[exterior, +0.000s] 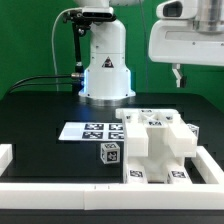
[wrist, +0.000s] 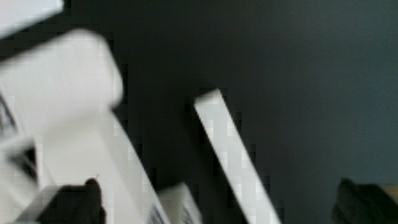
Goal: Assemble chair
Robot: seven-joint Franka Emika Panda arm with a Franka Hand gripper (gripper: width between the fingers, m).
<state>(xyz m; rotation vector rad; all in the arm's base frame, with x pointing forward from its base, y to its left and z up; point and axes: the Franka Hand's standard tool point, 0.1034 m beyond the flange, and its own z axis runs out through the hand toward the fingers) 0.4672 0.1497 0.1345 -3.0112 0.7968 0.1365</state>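
Black table (exterior: 40, 112), green backdrop (exterior: 30, 40), chair (exterior: 160, 142) beside marker board (exterior: 72, 131); gripper (exterior: 178, 78) high above, fingers spread wide, holding nothing

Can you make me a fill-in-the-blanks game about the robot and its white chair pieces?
1. The hand is up in the air and holds ___.
2. The small tagged cube sits on the exterior view's ___ of the chair.
3. The table top is ___ in colour.
Missing words: nothing, left, black.
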